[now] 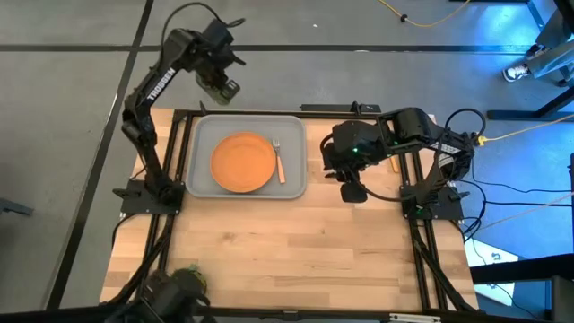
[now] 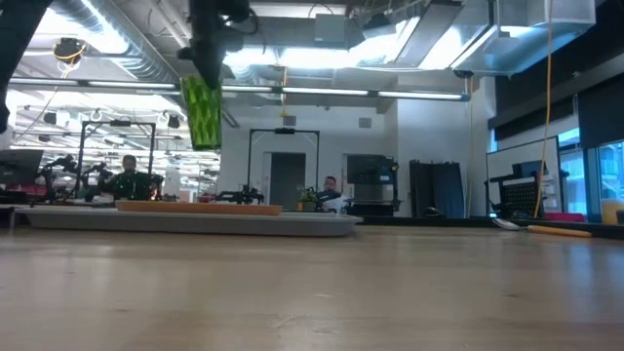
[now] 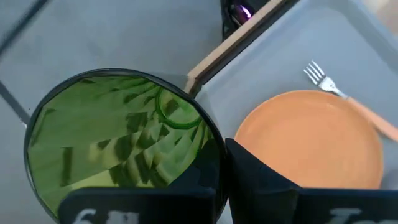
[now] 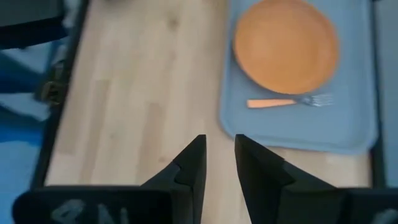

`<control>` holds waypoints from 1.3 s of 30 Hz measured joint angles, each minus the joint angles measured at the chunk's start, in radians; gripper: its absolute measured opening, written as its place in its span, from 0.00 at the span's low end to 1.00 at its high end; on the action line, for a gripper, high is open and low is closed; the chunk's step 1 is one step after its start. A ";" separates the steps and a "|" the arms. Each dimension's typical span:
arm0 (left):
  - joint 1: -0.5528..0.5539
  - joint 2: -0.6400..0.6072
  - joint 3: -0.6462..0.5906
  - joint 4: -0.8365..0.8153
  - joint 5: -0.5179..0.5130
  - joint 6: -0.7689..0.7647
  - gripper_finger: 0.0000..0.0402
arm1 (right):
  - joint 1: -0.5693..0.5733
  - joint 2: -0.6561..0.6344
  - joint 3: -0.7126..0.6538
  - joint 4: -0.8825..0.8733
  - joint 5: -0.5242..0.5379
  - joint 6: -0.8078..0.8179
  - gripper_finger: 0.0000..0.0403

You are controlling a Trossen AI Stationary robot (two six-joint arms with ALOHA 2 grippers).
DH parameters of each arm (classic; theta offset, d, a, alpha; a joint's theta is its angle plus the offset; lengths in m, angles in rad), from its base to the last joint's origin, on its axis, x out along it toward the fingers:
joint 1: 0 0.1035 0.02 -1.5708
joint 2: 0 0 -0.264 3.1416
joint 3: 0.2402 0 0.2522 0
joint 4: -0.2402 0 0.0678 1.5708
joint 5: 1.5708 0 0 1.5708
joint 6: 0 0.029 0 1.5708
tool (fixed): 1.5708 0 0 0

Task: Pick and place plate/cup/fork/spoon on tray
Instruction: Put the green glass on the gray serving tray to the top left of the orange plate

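My left gripper (image 1: 213, 79) is shut on the ribbed green cup (image 1: 220, 89), high up just beyond the table's far edge, by the far left corner of the grey tray (image 1: 203, 135). In the low view the cup (image 2: 202, 109) hangs well above the tray (image 2: 195, 222). The orange plate (image 1: 243, 162) lies flat in the tray, with the fork (image 1: 279, 161) beside it on the tray floor. The spoon (image 2: 546, 230) lies on the table at the right, mostly under my right arm in the high view. My right gripper (image 4: 219, 155) is empty above the bare table, right of the tray, fingers close together. My left gripper holds the cup near its rim (image 3: 211, 146), coming from above. One finger (image 3: 261, 180) lies against the outer wall; the other is inside the cup. The cup hangs below the fingers, mouth up, slightly tilted and clear of everything.
The table's black frame rail (image 1: 242, 111) runs along the far edge just behind the tray. Bare wood (image 1: 296, 251) fills the near half of the table. People sit in the room far behind the table (image 2: 127, 175).
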 joint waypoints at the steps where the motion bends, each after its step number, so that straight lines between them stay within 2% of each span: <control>1: 0.013 0.000 -0.010 0.000 0.005 -0.012 0.01 | -0.001 0.000 0.000 0.000 0.024 0.019 0.22; 4: 0.039 -0.013 -0.082 0.003 -0.003 -0.035 0.01 | -0.009 0.000 0.000 0.004 0.100 0.085 0.22; 10: 0.044 -0.093 -0.307 -0.002 -0.044 -0.027 0.01 | -0.010 0.000 0.000 0.009 0.259 0.209 0.22; 17: 0.031 -0.148 -0.456 0.015 -0.037 -0.015 0.01 | -0.010 -0.001 -0.014 0.035 0.419 0.339 0.22; 24: 0.022 -0.177 -0.569 0.161 -0.022 -0.008 0.01 | -0.010 0.000 -0.047 0.047 0.430 0.355 0.22; 29: 0.026 -0.178 -0.621 0.174 -0.059 -0.007 0.01 | -0.010 0.000 -0.057 0.048 0.430 0.354 0.22; 39: 0.025 -0.178 -0.730 0.285 -0.042 -0.009 0.01 | -0.010 0.000 -0.057 0.054 0.430 0.353 0.22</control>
